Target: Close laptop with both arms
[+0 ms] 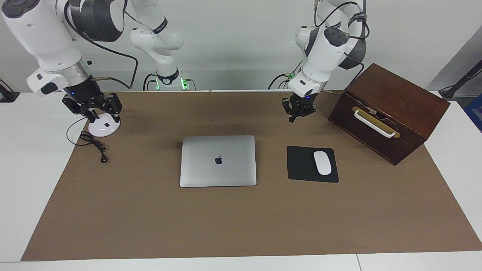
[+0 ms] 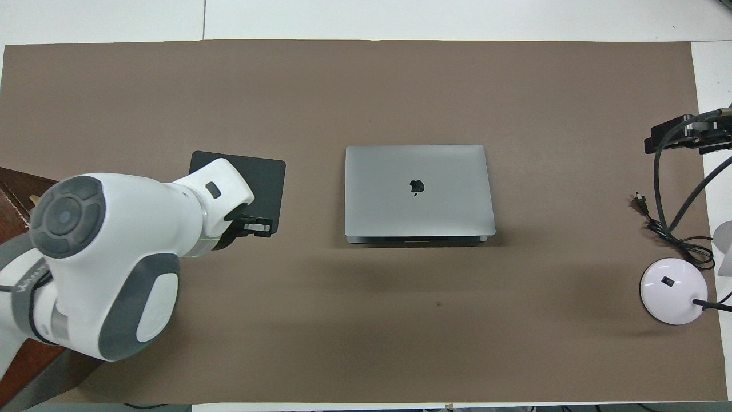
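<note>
The silver-grey laptop [image 1: 218,161] lies in the middle of the brown mat with its lid partly open and the apple logo facing up. It also shows in the overhead view [image 2: 418,190]. My left gripper [image 1: 297,113] hangs in the air over the mat by the mouse pad's edge, apart from the laptop; in the overhead view it [image 2: 255,226] covers that edge. My right gripper [image 1: 94,108] hangs in the air at the right arm's end of the table, and shows at the overhead view's edge [image 2: 683,136]. Neither gripper touches the laptop.
A black mouse pad [image 1: 301,165] with a white mouse [image 1: 322,162] lies beside the laptop, toward the left arm's end. A dark wooden box [image 1: 391,113] with a white handle stands past it. A white round base [image 1: 103,128] and a black cable [image 1: 94,145] lie at the right arm's end.
</note>
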Controlling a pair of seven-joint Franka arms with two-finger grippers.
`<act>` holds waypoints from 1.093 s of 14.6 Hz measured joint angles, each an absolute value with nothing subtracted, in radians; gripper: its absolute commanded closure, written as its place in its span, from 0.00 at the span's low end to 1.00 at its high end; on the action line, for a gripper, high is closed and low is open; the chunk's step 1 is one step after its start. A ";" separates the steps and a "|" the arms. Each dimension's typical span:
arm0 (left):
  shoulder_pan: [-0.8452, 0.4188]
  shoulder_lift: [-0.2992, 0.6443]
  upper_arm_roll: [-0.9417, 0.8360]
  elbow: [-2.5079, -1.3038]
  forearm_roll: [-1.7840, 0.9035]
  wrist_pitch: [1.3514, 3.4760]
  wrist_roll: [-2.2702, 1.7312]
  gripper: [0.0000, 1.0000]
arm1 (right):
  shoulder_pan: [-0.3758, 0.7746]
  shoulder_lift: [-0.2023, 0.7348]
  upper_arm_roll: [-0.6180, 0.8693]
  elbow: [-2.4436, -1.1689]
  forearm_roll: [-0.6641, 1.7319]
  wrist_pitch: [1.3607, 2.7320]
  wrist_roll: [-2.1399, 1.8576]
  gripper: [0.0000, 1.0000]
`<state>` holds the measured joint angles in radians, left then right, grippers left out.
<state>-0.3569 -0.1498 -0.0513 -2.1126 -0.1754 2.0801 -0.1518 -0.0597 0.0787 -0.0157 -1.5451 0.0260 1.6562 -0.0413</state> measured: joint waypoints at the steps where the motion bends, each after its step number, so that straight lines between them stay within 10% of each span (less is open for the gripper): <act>1: -0.331 -0.161 -0.051 -2.102 -0.175 2.055 -0.150 0.00 | -0.060 0.079 -0.016 -1.545 0.026 1.656 -0.041 0.00; 16: 0.007 -0.101 -0.041 -1.748 -0.060 1.792 -0.081 0.00 | -0.060 0.078 -0.019 -1.549 0.027 1.656 -0.041 0.00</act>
<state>0.0071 -0.1006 -0.0406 -1.7479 -0.0599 1.7915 -0.0813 -0.0597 0.0785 -0.0194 -1.5487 0.0269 1.6562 -0.0409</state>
